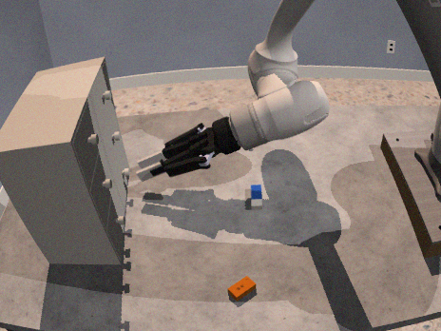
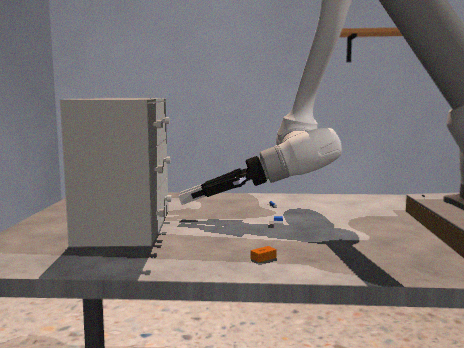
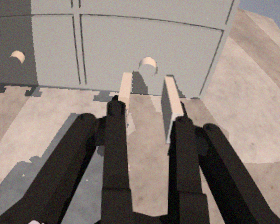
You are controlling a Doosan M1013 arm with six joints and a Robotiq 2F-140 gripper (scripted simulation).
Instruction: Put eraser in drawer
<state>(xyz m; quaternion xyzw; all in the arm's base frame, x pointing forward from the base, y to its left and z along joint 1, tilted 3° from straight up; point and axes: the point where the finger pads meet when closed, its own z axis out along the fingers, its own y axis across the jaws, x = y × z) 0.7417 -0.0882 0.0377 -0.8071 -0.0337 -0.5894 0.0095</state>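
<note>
Holds the jaws drawn in to a narrow gap with nothing pinched between the pale pads [image 3: 125, 91]. Aims them low and slightly downward at the knob [image 3: 148, 63] of the bottom-right drawer [image 3: 181, 60], with that knob just ahead of the tips and lined up with the gap, not yet between them as far as the wrist view shows. Judging from this, calls for a short advance straight at the front, then a squeeze on the knob and a modest pull, kept well short of half the tray's length. Shows the small chest [image 1: 52, 134] upright near the table [image 1: 190, 262] edge, every drawer front flush, so nothing of any contents can be seen. Places the eraser [image 1: 256, 196], blue at one end and white at the other, behind the jaws on the table, well apart from the chest and under the wrist in the arm's shadow, its long axis roughly parallel to the chest's front. Finds an orange block [image 1: 241, 287] farther off toward the near edge and a small blue item [image 2: 272, 203] beyond the eraser.
</note>
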